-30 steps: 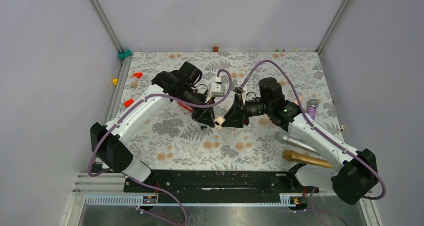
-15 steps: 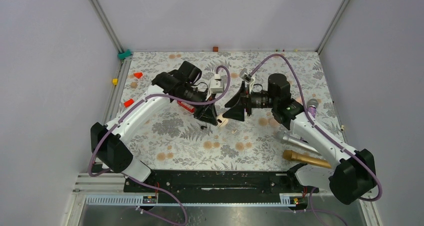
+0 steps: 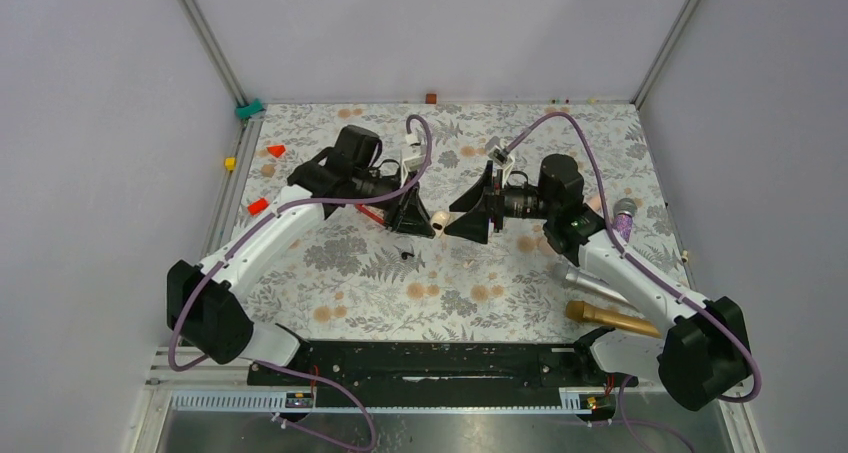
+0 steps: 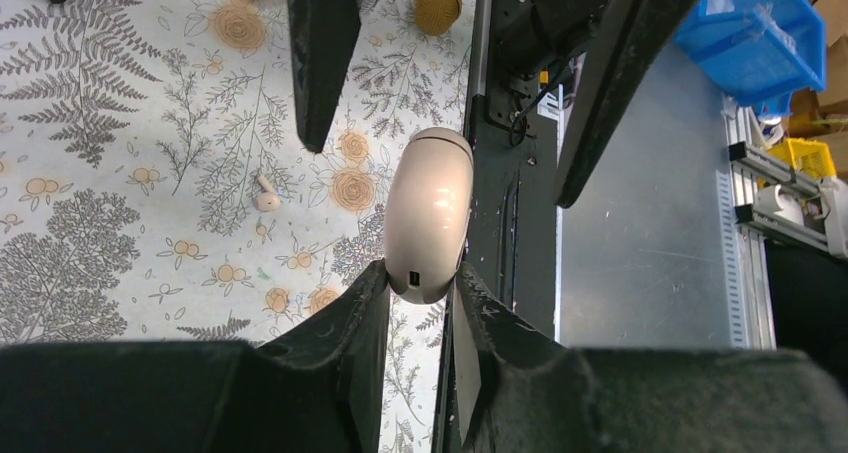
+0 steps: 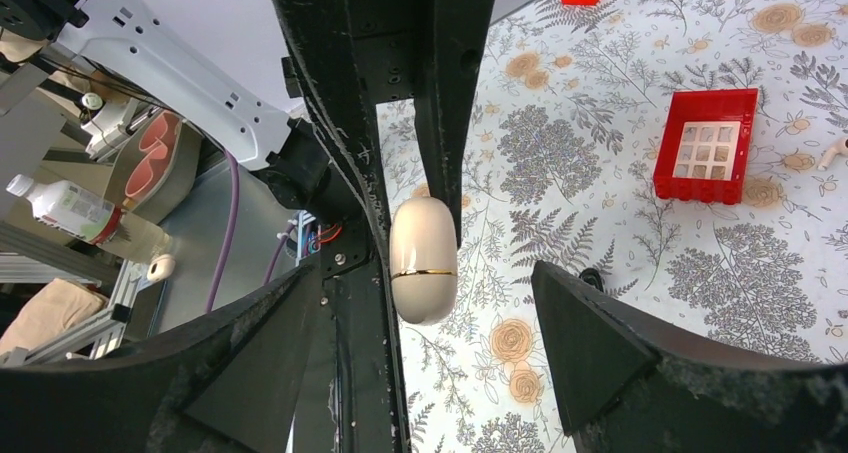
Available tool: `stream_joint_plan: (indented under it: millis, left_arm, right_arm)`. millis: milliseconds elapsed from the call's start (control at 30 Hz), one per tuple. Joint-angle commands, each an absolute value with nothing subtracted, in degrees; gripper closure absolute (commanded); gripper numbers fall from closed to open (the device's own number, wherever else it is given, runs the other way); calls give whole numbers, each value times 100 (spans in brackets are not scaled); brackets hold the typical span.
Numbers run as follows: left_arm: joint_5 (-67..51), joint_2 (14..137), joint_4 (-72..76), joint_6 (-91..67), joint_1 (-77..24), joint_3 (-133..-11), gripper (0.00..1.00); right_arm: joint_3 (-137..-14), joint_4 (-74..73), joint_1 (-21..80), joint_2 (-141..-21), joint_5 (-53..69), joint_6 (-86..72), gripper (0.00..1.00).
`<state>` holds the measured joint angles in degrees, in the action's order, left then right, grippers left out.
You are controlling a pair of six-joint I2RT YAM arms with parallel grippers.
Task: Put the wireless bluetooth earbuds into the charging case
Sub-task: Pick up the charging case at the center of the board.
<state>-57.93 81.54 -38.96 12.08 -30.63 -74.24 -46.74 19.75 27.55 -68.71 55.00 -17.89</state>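
bright, even light, soft shadows; mild sheen on the pale case (image 4: 428, 213); wrist views wide-angle.

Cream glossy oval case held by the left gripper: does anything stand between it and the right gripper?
Nothing visible does. The cream glossy oval case, clamped in the left gripper, directly faces the right gripper's open jaws.

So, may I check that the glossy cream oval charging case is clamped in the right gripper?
Not quite: the glossy cream oval charging case is clamped in the left gripper, as the left wrist view shows.
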Motion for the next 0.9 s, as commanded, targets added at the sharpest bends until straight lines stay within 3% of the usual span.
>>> stream_joint_plan:
  millis: [0,600,867]
  left_arm:
    - [-6043,7814,-2728,361,-2942,-7080,100]
    - [-6236,7250,-924,-797,-2683,-5971,100]
    - [-6121,7271,-817,-957,-2689,-5923,100]
  right_arm:
    - [-4612,2544,2681,-6709,5400,-1929,16]
    - [-4330,3646,2672,-7080,5340,-2789,25]
    - [-4179,4363,2672,-7316,5427,-3333,33]
